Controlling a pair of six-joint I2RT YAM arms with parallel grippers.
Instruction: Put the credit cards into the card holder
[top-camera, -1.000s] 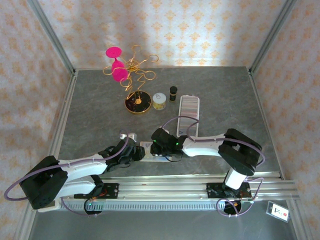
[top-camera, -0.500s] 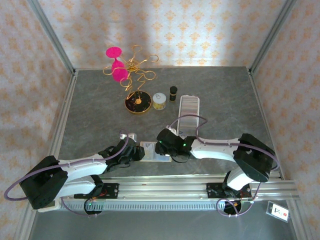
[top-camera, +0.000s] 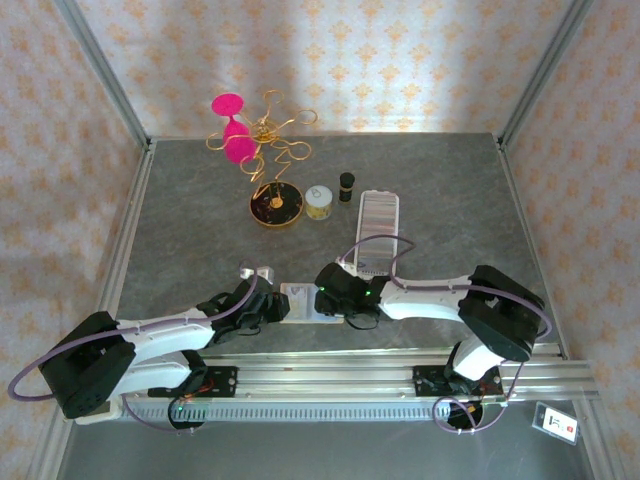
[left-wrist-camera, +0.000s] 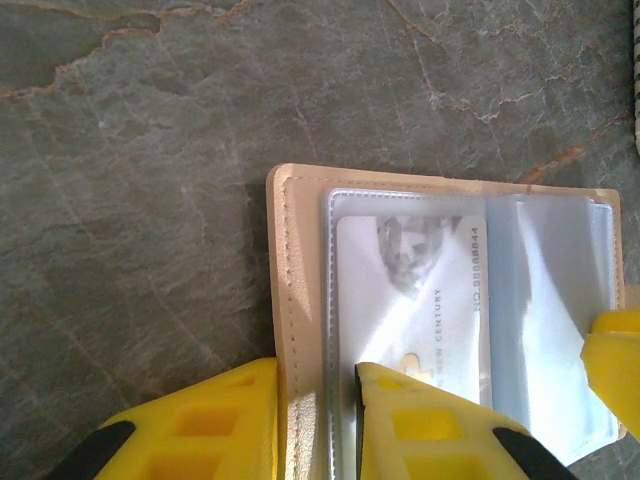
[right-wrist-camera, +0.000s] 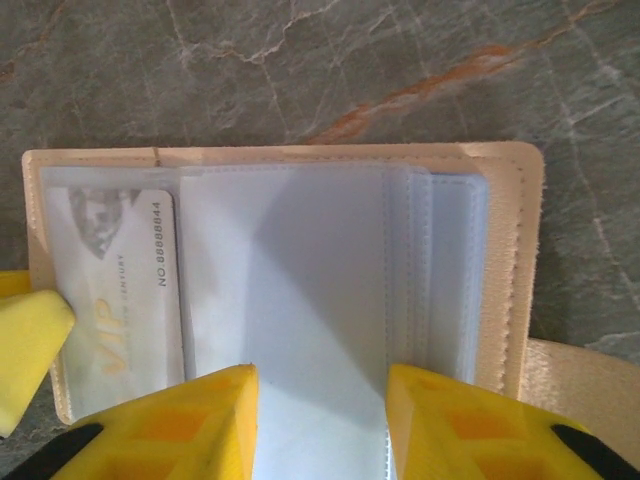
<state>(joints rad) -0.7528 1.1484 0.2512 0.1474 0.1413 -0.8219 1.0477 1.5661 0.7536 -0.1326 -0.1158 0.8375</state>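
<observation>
Card holder (top-camera: 302, 302), open flat on desk (top-camera: 450, 200), long axis left to right. Left pincer (left-wrist-camera: 317, 385) astride its left edge, grip cannot be told; right pincer (right-wrist-camera: 320, 385), jaws parted, above right sleeves (right-wrist-camera: 300, 270). Whitish card (left-wrist-camera: 410, 290) sleeved left.

The top view is evenly and fairly brightly lit, brightest along the foot of the back wall (top-camera: 400, 115), and the frame posts lean outward toward the corners. In the left wrist view the card holder (left-wrist-camera: 300, 300) casts a dark shadow to its left on the table (left-wrist-camera: 130, 200), while whitish glare on its clear sleeves (left-wrist-camera: 550, 300) washes out part of the credit card (left-wrist-camera: 420, 320). In the right wrist view a soft grey shadow crosses the sleeves, and the table's veins stay sharp.
</observation>
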